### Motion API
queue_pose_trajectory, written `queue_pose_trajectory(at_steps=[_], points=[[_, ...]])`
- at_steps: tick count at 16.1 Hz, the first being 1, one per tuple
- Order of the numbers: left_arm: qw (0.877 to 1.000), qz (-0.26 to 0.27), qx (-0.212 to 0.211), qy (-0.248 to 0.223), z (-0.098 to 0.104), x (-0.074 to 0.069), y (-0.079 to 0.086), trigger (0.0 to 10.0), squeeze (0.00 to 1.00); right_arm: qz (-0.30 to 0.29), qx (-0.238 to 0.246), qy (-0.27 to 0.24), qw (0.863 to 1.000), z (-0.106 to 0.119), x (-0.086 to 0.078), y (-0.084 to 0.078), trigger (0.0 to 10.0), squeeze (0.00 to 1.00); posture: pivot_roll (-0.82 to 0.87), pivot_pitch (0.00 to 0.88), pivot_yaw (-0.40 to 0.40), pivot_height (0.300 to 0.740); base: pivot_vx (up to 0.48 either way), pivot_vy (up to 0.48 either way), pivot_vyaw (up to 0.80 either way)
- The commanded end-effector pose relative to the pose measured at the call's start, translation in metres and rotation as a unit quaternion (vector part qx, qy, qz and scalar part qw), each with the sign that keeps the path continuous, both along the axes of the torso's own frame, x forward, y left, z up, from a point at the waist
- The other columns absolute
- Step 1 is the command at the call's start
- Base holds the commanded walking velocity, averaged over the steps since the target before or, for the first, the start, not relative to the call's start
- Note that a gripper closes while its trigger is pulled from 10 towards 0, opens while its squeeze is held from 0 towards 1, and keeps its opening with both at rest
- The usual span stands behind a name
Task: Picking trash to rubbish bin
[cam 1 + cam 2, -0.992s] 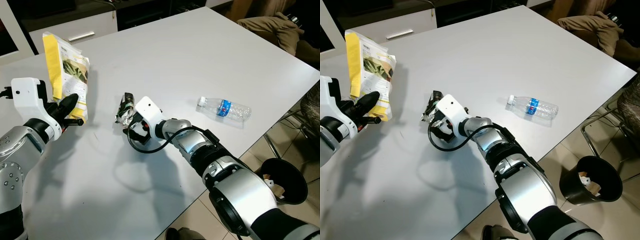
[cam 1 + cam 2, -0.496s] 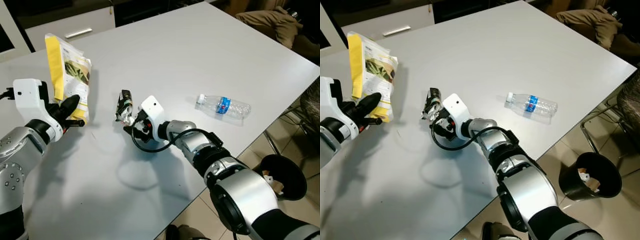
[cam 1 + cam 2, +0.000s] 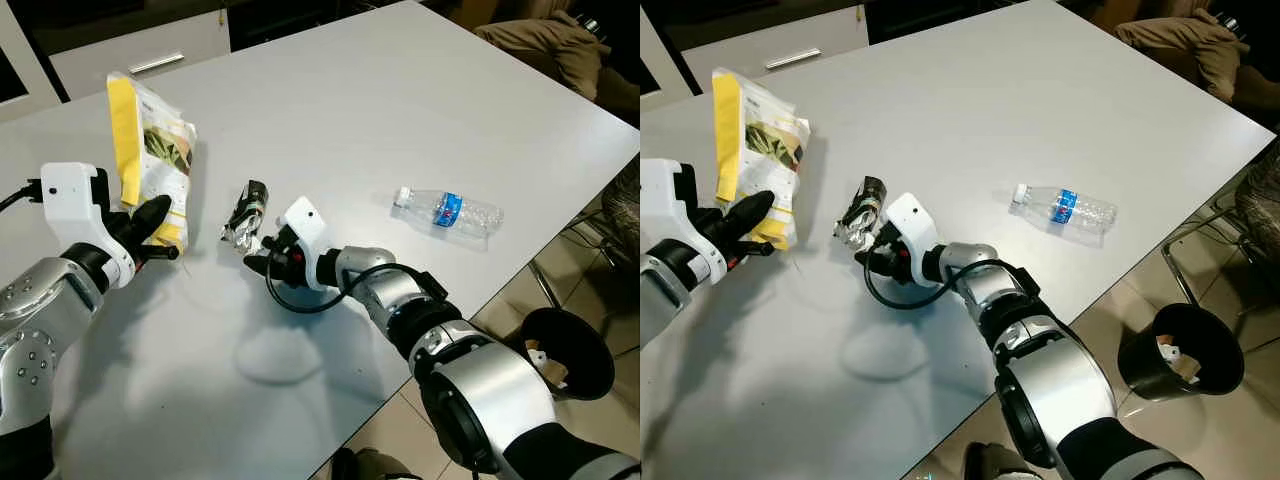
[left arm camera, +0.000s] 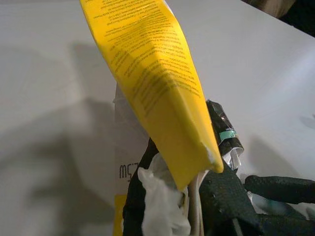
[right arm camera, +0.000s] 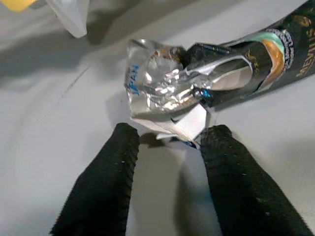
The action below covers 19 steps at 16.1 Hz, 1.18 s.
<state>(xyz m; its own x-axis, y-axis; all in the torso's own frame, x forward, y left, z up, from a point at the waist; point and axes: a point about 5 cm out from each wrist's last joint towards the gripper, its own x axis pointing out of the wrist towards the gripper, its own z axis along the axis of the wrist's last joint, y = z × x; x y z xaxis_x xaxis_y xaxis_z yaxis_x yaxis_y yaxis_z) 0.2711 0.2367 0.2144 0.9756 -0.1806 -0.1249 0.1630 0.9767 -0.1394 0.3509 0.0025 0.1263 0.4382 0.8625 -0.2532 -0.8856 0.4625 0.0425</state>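
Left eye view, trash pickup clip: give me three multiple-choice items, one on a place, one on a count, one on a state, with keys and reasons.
1. Where does the plastic bottle lie?
A. on the white table, toward the robot's right
B. in the black bin
C. on the floor

2. How many pieces of trash are on or over the table?
A. one
B. three
C. five

3. How do the right gripper jaws stand?
A. shut on the bottle
B. open, at the crumpled foil wrapper
C. shut on the yellow bag

Key: 1 A, the bottle lies on its side on the tabletop. 2 B, the bottle, the foil wrapper and the yellow snack bag. 3 B, the right wrist view shows both fingers spread at the wrapper's edge; the left gripper holds the bag.
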Motion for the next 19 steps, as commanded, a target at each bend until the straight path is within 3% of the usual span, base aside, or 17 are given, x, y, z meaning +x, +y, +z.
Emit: queue_pose_trajectory(at_steps=[1,11,13,15,17,19], points=[[1.000,-0.013,0.004,-0.008,0.003,-0.003,-0.006,0.0,0.00,0.004,-0.002,0.003,1.000,-0.004,-0.001,-0.003,0.0,0.00,0.03,0.177,-0.100,0.740,0.000,0.000,0.00],[1.000,-0.021,0.004,-0.007,0.000,-0.004,-0.009,0.0,0.00,-0.017,0.014,-0.002,1.000,-0.003,0.002,-0.008,0.0,0.00,0.02,0.165,-0.092,0.740,0.000,0.000,0.00],[1.000,-0.024,-0.004,-0.009,-0.003,-0.001,-0.014,0.0,0.00,-0.055,0.083,-0.011,0.995,0.009,0.010,-0.020,0.0,0.00,0.00,0.150,-0.087,0.740,0.000,0.000,0.00],[0.999,-0.027,-0.013,-0.011,-0.006,0.000,-0.020,0.0,0.00,-0.057,0.127,-0.023,0.990,0.010,0.008,-0.032,0.0,0.00,-0.02,0.140,-0.072,0.740,0.000,0.000,0.00],[0.999,-0.033,-0.015,-0.010,-0.008,0.001,-0.024,0.0,0.00,-0.052,0.140,-0.035,0.988,0.009,0.005,-0.037,0.0,0.00,-0.04,0.126,-0.064,0.740,0.000,0.000,0.00],[0.999,-0.011,-0.009,-0.038,-0.012,0.003,-0.035,0.0,0.00,-0.076,0.146,-0.083,0.983,0.006,-0.011,-0.061,0.0,0.00,-0.05,0.098,-0.066,0.740,0.000,0.000,0.00]])
